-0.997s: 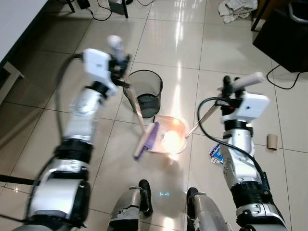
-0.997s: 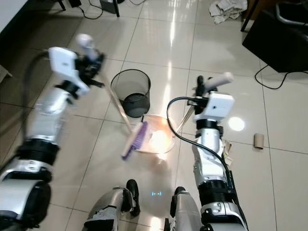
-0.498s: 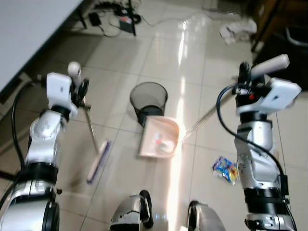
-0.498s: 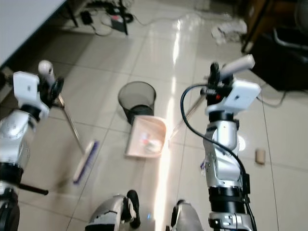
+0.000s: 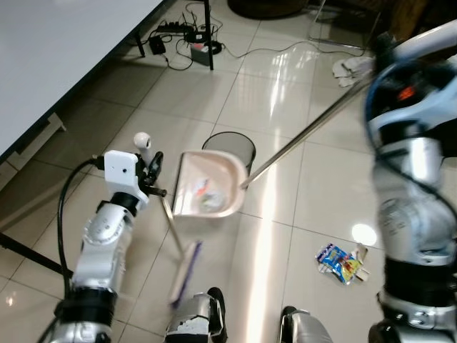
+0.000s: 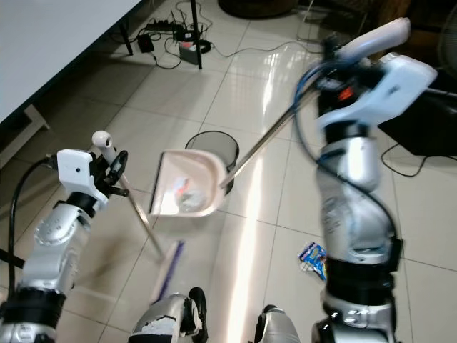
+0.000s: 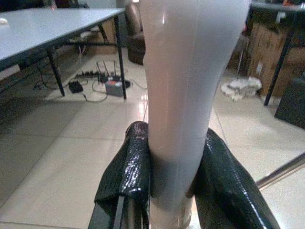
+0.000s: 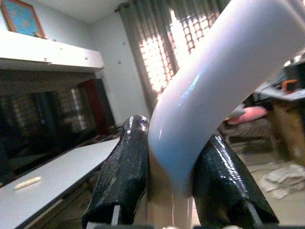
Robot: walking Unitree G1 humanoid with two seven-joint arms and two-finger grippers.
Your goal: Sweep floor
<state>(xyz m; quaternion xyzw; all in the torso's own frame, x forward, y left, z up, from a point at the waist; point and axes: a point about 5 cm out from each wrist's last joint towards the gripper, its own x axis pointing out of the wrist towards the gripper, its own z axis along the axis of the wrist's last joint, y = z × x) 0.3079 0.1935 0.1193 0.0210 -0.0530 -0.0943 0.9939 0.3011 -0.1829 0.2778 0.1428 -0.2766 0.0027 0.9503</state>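
My left gripper (image 5: 148, 174) is shut on the white grip (image 7: 176, 86) of a broom whose metal pole slants down to a purple brush (image 5: 183, 271) on the tiles by my feet. My right gripper (image 6: 344, 51) is raised high at the right, its fingers (image 8: 125, 167) shut on the white handle end (image 8: 214, 81) of a long metal pole. That pole carries a pink dustpan (image 5: 206, 184), held off the floor and tilted, with bits of litter in it. The pan hangs beside and just in front of a black mesh bin (image 5: 235, 147).
A colourful snack wrapper (image 5: 338, 261) lies on the tiles to my right. A white table (image 5: 50, 50) runs along the left, with a power strip and cables (image 5: 191, 39) behind it. Crumpled cloth (image 5: 348, 68) and dark furniture sit at the far right.
My right arm has swung up, lifting the dustpan off the floor towards the bin. The broom has come back in towards my feet. The camera view has shifted.
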